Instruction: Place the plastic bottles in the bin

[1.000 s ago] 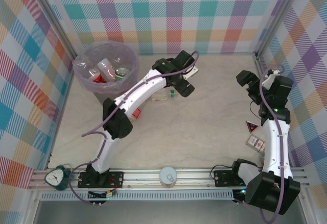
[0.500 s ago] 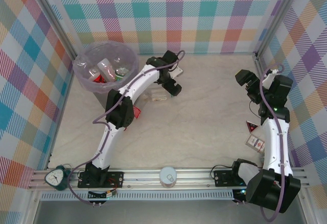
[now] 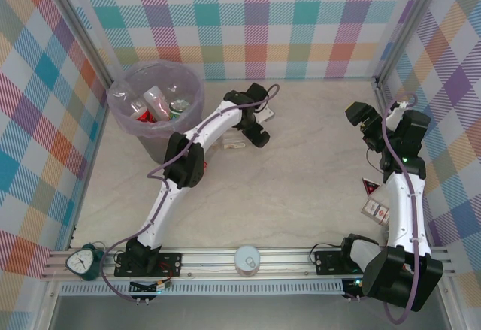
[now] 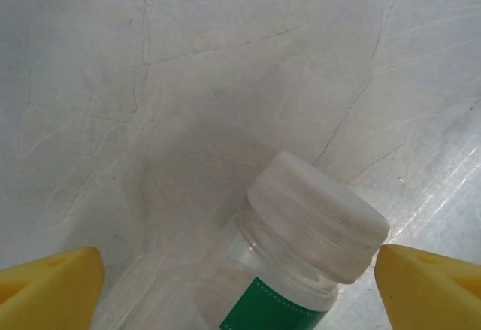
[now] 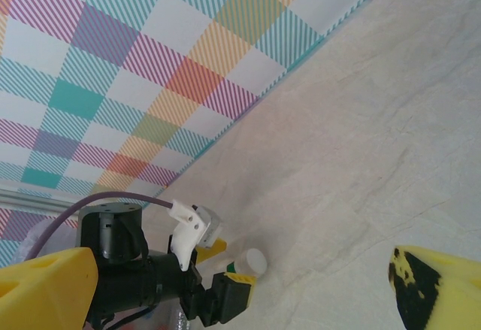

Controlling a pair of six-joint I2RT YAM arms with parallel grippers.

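Far left, I've got the bin point(image 3: 114, 103) with several bottles point(image 3: 154, 98) lying inside it. Moving across, my left gripper point(image 3: 257, 134) is low over a green-labelled bottle point(image 4: 301, 262) on the table point(image 4: 150, 82). Its yellow fingers point(image 4: 49, 289) are spread wide either side, not touching. A clear bottle point(image 3: 234, 146) lies just beside. Over right, my right gripper point(image 3: 362, 118) is wide open and empty, with a small dark-red triangular item and a flat pale box beside its arm.

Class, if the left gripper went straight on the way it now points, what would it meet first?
The left gripper would likely meet the white-capped bottle lying between its open fingers, though depth is unclear.
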